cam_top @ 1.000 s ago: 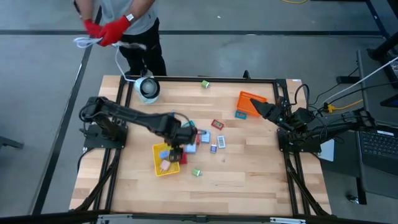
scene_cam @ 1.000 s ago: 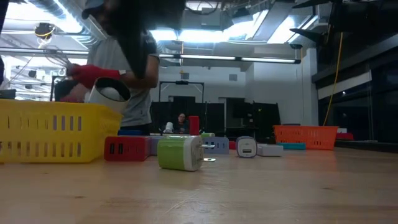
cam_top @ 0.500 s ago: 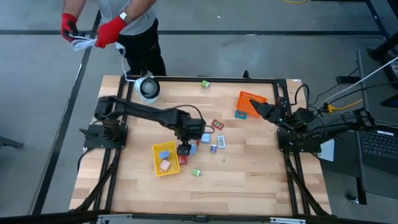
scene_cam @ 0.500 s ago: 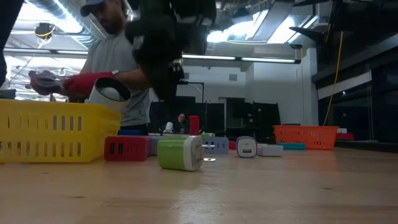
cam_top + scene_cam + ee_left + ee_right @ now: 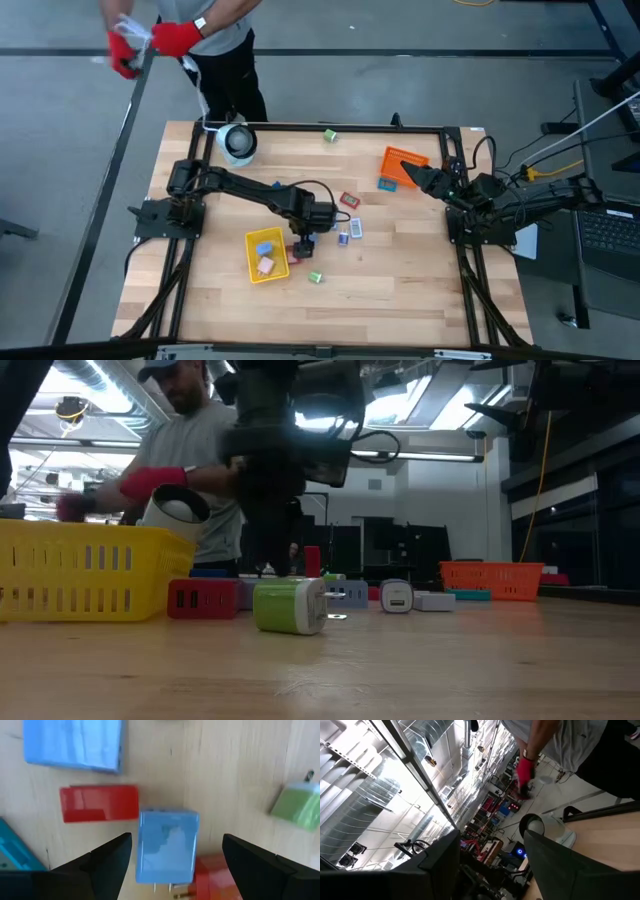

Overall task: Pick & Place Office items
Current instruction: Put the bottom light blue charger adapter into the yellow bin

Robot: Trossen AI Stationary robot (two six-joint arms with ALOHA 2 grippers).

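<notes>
The left tool [image 5: 303,243] hangs low over the middle of the counter [image 5: 400,290], its two fingers [image 5: 107,860] spread wide with nothing between them but open air. Directly under the gap lies a light blue charger block [image 5: 167,845] on the bare wood, not touched by either finger. A red block [image 5: 99,803] lies just beside it, a second red piece [image 5: 215,875] touches its other end, a larger blue block [image 5: 74,742] sits a little farther off, and a green plug [image 5: 299,806] lies apart.

From above, this cluster sits just beside the yellow tray [image 5: 256,268], which holds a blue piece [image 5: 263,247] and what looks like a pale one. More small pieces [image 5: 348,215] are scattered toward the counter's centre, and one green piece [image 5: 329,134] lies at the far edge.

The right tool [image 5: 408,172] waits above the orange tray [image 5: 400,160] near the far right corner, fingers apart and empty.

A person in red gloves [image 5: 176,38] stands beyond the far left corner.
</notes>
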